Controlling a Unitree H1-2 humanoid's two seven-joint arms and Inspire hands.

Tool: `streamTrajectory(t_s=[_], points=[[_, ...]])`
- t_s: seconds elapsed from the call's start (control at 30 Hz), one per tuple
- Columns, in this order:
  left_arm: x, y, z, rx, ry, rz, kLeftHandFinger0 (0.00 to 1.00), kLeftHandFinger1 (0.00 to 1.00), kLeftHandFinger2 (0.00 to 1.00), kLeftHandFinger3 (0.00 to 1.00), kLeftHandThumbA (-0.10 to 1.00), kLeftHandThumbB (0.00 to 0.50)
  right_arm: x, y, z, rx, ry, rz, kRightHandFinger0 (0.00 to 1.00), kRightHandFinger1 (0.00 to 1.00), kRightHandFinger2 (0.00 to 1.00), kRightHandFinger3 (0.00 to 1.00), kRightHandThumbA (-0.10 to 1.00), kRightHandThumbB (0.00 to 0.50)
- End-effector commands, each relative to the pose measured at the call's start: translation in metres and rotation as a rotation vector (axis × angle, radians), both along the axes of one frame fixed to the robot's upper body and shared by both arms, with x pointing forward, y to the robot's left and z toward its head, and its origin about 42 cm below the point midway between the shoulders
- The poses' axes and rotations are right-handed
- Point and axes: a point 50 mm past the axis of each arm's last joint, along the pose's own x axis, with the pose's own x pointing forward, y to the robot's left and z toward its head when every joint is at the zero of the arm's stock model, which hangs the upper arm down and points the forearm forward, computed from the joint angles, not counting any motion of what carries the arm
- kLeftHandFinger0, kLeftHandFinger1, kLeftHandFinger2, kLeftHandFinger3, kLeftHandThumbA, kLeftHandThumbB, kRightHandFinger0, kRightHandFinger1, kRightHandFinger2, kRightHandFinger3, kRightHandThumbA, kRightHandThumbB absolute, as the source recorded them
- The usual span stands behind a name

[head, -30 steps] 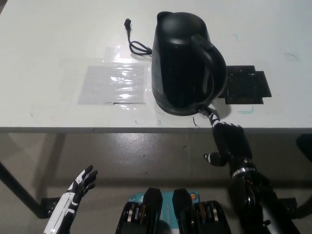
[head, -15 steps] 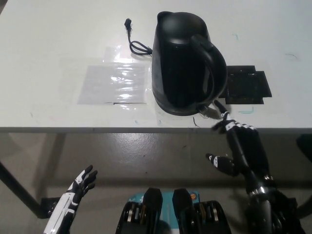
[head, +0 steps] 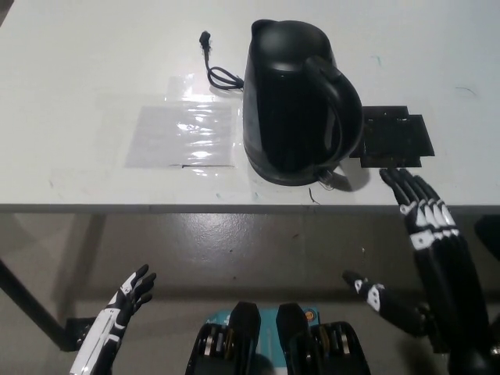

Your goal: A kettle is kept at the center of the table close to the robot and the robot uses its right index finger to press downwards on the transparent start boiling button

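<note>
Hovering the black right robot hand (head: pixel 433 234) open-fingered at lower right, clear of the kettle (head: pixel 297 101), probably needing to swing back onto the button (head: pixel 330 179); white left robot hand (head: pixel 129 295) idling open, lower left.

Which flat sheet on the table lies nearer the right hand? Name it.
The black mat, right of the kettle; the right hand is just below it. The clear plastic sheet lies left of the kettle.

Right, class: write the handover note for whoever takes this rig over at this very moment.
Right hand: open, fingers spread, right of the kettle at the table's near edge, touching nothing.
Left hand: open, idle, in front of the table.
Kettle: upright, centre of table, handle to the right, start button at its base.
Done: cannot tell whether the button is down.
Left: check it, press if needed.
</note>
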Motion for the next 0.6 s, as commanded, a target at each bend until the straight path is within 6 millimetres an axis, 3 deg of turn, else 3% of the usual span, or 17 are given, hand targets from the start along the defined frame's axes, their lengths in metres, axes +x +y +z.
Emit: streamTrajectory(t_s=[0.0,0.1,0.17,0.27,0.37,0.4,0.5,0.57], points=[[0.005,0.003,0.012,0.005,-0.057,-0.019,1.00,1.00,1.00,1.00,1.00,0.380,-0.023,-0.016,0.006,0.191,-0.206,0.101,1.00,1.00,1.00,1.00,1.00,0.216],[0.005,0.003,0.011,0.003,-0.056,-0.027,1.00,1.00,1.00,1.00,1.00,0.374,-0.024,-0.028,-0.010,0.233,-0.229,0.075,1.00,1.00,1.00,1.00,1.00,0.213],[0.006,0.002,0.010,0.005,-0.062,-0.025,1.00,1.00,1.00,1.00,1.00,0.367,-0.022,-0.036,-0.025,0.271,-0.225,0.052,1.00,1.00,1.00,1.00,1.00,0.185],[0.005,0.001,0.008,-0.007,-0.066,-0.032,1.00,1.00,1.00,1.00,1.00,0.358,-0.020,-0.040,-0.050,0.346,-0.174,-0.002,1.00,1.00,1.00,1.00,1.00,0.232],[0.004,0.001,0.008,-0.008,-0.060,-0.032,1.00,1.00,1.00,1.00,1.00,0.368,-0.017,-0.042,-0.066,0.392,-0.115,-0.016,1.00,1.00,1.00,1.00,1.00,0.217],[0.004,0.001,0.009,-0.010,-0.057,-0.033,1.00,1.00,1.00,1.00,1.00,0.371,-0.015,-0.043,-0.076,0.425,-0.073,-0.029,1.00,1.00,1.00,1.00,1.00,0.247],[0.004,0.000,0.010,-0.001,-0.051,-0.031,1.00,1.00,1.00,1.00,1.00,0.376,-0.011,-0.047,-0.093,0.410,-0.029,-0.059,1.00,1.00,1.00,1.00,1.00,0.216],[0.003,0.001,0.009,-0.013,-0.055,-0.035,1.00,1.00,1.00,1.00,1.00,0.354,-0.009,-0.051,-0.103,0.408,0.003,-0.074,1.00,1.00,1.00,1.00,1.00,0.228]])
